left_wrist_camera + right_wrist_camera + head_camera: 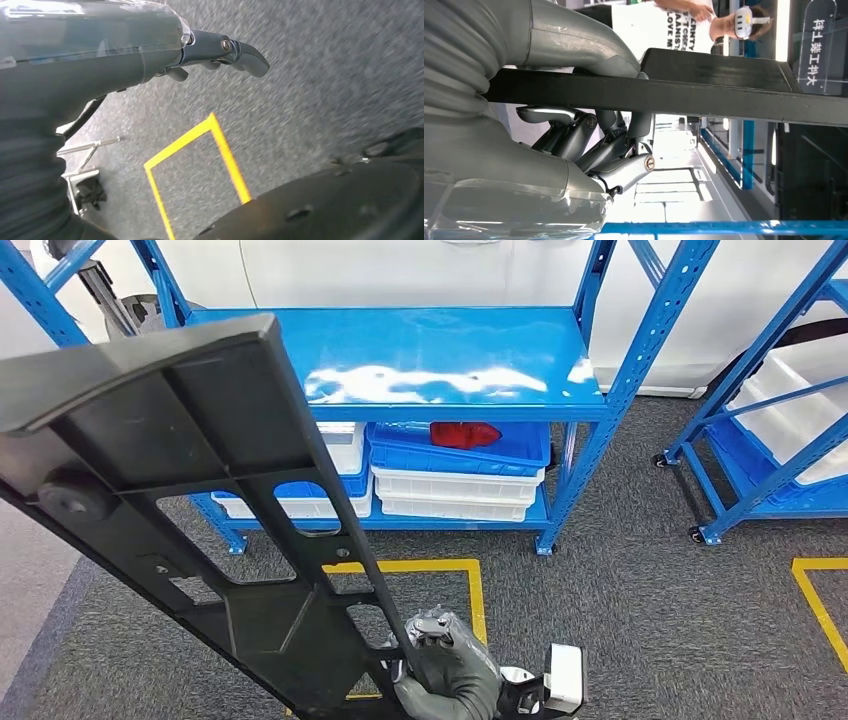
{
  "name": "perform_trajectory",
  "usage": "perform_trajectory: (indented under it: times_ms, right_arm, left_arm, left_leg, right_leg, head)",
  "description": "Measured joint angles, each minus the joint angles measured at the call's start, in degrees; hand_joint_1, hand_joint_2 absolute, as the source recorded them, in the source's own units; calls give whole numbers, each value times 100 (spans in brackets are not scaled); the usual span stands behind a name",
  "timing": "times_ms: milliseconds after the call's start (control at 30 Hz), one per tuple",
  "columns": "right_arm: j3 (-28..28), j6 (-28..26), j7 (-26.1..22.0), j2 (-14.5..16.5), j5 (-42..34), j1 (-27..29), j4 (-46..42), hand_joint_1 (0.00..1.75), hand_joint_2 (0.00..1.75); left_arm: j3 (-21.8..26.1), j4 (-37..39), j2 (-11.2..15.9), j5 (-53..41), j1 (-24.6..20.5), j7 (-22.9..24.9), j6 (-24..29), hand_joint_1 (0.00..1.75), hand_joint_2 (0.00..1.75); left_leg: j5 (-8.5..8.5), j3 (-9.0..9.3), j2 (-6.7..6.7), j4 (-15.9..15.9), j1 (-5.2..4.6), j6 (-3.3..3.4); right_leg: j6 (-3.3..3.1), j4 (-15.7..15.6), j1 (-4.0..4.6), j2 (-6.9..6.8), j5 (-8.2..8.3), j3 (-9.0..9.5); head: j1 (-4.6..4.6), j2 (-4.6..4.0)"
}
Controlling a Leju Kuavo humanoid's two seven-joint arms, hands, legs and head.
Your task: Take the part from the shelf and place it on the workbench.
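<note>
Gripping the near end of a long, flat black plastic frame part (190,500) with ribbed cut-outs, the robot's right hand (445,670) sits low at the near edge of the head view, grey fingers (616,170) wrapped under the bar and thumb over it. From that hold the part's long axis slants up and away to the far left, its broad end high in front of the camera. Hanging over the grey carpet, the left hand (220,50) holds nothing, its fingers loosely curled. Yellow floor tape (470,585) marks a box just beyond. Farther off stands the blue metal shelf rack (450,350), its top deck bare; the workbench is out of view, so the carry likely calls for a turn.
</note>
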Motion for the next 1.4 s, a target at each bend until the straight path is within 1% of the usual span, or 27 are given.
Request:
perform_trajectory:
  times_ms: [33,67,133,167,233,267,333,400,433,467,500,533,600,633,733,800,900,933,967,1000,1067,1133,1167,1233,1300,1333,1400]
  right_arm:
    - [-1,10,0,1,-1,-1,10,175,175]
    - [-3,16,0,5,-6,-2,14,175,175]
    - [-8,27,3,16,-32,-8,16,175,175]
    - [-12,35,8,20,-46,-10,17,175,175]
    - [-17,55,23,22,-61,-11,21,175,175]
    - [-19,62,29,23,-62,-10,23,175,175]
    - [-20,68,35,27,-64,-7,28,175,175]
    - [-22,68,35,28,-65,-5,37,175,175]
    - [-23,68,35,28,-66,-2,45,175,175]
    - [-25,68,37,28,-66,0,53,175,175]
    - [-27,68,38,28,-66,1,58,175,175]
    - [-28,68,40,28,-68,2,60,175,175]
    - [-31,68,49,31,-78,-2,60,175,175]
    - [-32,70,53,32,-85,-2,60,175,175]
    - [-43,84,74,33,-103,0,61,175,175]
    - [-49,102,89,38,-110,-3,66,175,175]
    - [-52,121,98,49,-128,-4,92,175,175]
    - [-52,123,101,50,-132,-1,107,175,175]
    - [-52,123,102,50,-135,3,122,175,175]
    - [-53,123,103,50,-138,6,137,175,175]
    - [-54,123,103,50,-144,9,151,175,175]
    - [-55,123,102,50,-149,9,152,175,175]
    - [-56,122,102,50,-150,13,152,175,175]
    - [-60,120,102,50,-151,24,152,175,175]
    - [-63,119,101,50,-151,32,152,175,175]
    - [-64,119,101,50,-151,34,152,175,175]
    - [-65,119,101,50,-151,36,152,175,175]
  left_arm:
    - [0,-1,0,1,8,3,2,0,175]
    - [0,-1,0,-3,22,6,2,0,175]
    - [0,-3,5,-18,56,8,6,0,175]
    - [0,-3,7,-28,70,7,8,0,175]
    - [0,-4,-1,-40,79,-2,7,0,175]
    - [0,-4,-6,-44,79,-4,5,0,175]
    - [0,-8,-13,-48,75,-4,4,0,175]
    - [0,-12,-13,-49,70,-3,5,0,175]
    - [0,-13,-13,-49,66,-3,5,0,175]
    - [0,-13,-13,-50,62,-3,5,0,175]
    - [0,-13,-14,-52,57,-3,5,0,175]
    - [0,-13,-15,-54,52,-3,5,0,175]
    - [-2,-13,-21,-60,45,-2,4,0,175]
    - [-3,-13,-24,-63,43,1,2,0,175]
    - [-4,-15,-21,-65,39,10,-8,0,175]
    - [-4,-15,-16,-63,32,14,-10,0,175]
    - [-4,-15,-10,-57,10,12,-6,0,175]
    - [-4,-15,-9,-56,3,10,-4,0,175]
    - [-4,-15,-9,-55,-1,8,-2,0,175]
    - [-4,-15,-8,-56,0,6,-2,0,175]
    - [-4,-15,-6,-58,18,5,-1,0,175]
    - [-4,-15,-5,-60,28,3,1,0,175]
    - [-5,-15,-6,-61,27,1,-1,0,175]
    - [-6,-15,-11,-63,27,-5,-10,0,175]
    - [-9,-15,-18,-69,37,-7,-19,0,175]
    - [-10,-15,-21,-72,45,-7,-21,0,175]
    - [-11,-15,-20,-75,63,-8,-24,0,175]
  left_leg:
    - [154,242,1,-236,3,-3]
    - [185,564,1,-619,5,1]
    - [1,1086,-8,-1368,-7,71]
    - [-99,1208,-14,-1575,-22,119]
    - [-77,1183,-8,-1656,-32,215]
    - [-24,1146,4,-1660,-23,256]
    - [92,1035,33,-1669,-2,312]
    - [194,900,44,-1661,-5,328]
    - [242,838,46,-1655,-7,325]
    - [285,785,46,-1650,-8,318]
    - [319,745,44,-1646,-9,309]
    - [347,715,41,-1644,-11,299]
    - [387,683,37,-1638,-19,266]
    - [406,672,38,-1634,-23,241]
    - [445,649,46,-1635,-31,158]
    - [325,577,40,-1492,-33,102]
    - [-232,148,26,-531,-33,35]
    - [-357,8,25,-198,-32,18]
    - [-379,-49,25,-36,-29,6]
    - [-302,-6,21,-68,-24,-3]
    - [46,371,-79,-747,8,-12]
    - [230,690,-268,-1377,45,24]
    - [236,738,-325,-1491,48,60]
    - [249,725,-269,-1507,38,149]
    - [284,712,-159,-1529,48,222]
    - [297,703,-97,-1540,58,253]
    - [303,676,24,-1540,46,285]
  right_leg:
    - [19,44,-1,2,54,-108]
    - [41,98,4,7,94,-199]
    - [96,202,27,14,141,-314]
    - [128,229,34,14,166,-339]
    - [198,245,22,17,219,-367]
    - [235,304,7,23,168,-405]
    - [308,728,-25,35,-191,-585]
    - [370,1476,-50,37,-686,-838]
    - [386,1738,-59,36,-820,-887]
    - [391,1809,-64,36,-850,-833]
    - [382,1637,-67,37,-772,-658]
    - [361,1281,-66,38,-634,-387]
    - [282,476,-41,44,-431,135]
    - [241,234,-23,45,-388,273]
    - [149,107,-7,47,-342,299]
    - [89,55,-39,51,-281,295]
    - [28,31,-38,70,-217,240]
    - [25,36,-30,93,-203,216]
    - [29,45,-26,126,-191,196]
    - [37,59,-26,171,-180,178]
    - [65,111,-31,274,-176,148]
    - [114,199,-15,372,-190,81]
    - [145,229,-8,415,-187,41]
    - [210,250,-13,502,-163,-19]
    - [267,381,-20,421,-251,-92]
    - [296,599,-24,322,-393,-192]
    - [353,1317,-38,132,-780,-526]
  head:
    - [0,0]
    - [-1,0]
    - [0,0]
    - [-1,0]
    - [0,0]
    - [-1,0]
    - [0,0]
    - [0,0]
    - [0,0]
    - [0,0]
    - [0,0]
    - [0,0]
    - [0,0]
    - [0,0]
    - [0,0]
    - [0,0]
    - [-1,0]
    - [-2,0]
    - [-2,0]
    - [-2,0]
    - [-2,0]
    - [0,0]
    - [0,0]
    - [0,0]
    - [0,0]
    - [0,0]
    - [0,0]
